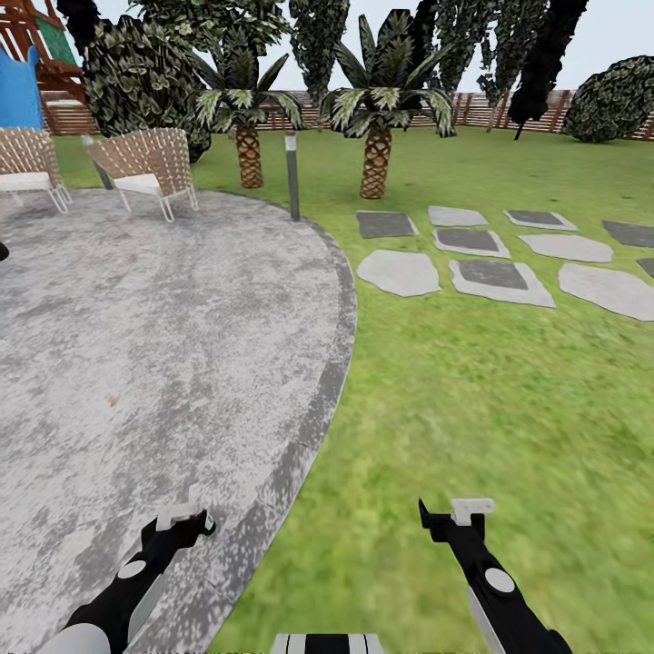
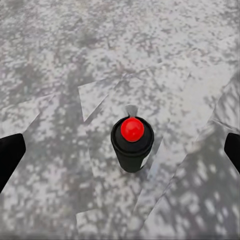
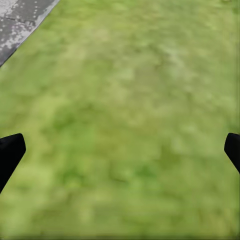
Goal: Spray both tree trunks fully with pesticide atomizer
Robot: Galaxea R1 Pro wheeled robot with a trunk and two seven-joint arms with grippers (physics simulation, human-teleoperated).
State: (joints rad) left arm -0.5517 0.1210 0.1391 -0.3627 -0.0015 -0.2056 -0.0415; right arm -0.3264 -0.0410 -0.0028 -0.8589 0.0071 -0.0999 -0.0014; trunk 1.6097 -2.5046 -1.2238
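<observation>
In the left wrist view, the pesticide atomizer (image 2: 132, 144), a slim dark bottle with a red top, stands upright on the floor (image 2: 60, 60), grey speckled concrete paving, directly under the camera and centred between the two black fingertips (image 2: 10, 155) at the frame's edges. The left gripper (image 1: 184, 519) is spread wide and holds nothing; in the head view it hangs over the paving at about seven o'clock, near the curved edge. The right gripper (image 1: 459, 514), at about five o'clock, is likewise parted and empty above the green lawn (image 3: 125, 115).

The step in hand appears to be the pick-up. It would go best with a straight descent, keeping the bottle midway between the fingers so neither tip knocks it over. The closure should land on the dark body below the red top, leaving the nozzle free for spraying. Neither pale-trunked tree can be identified here; two palms (image 1: 375, 118) stand at twelve o'clock.
</observation>
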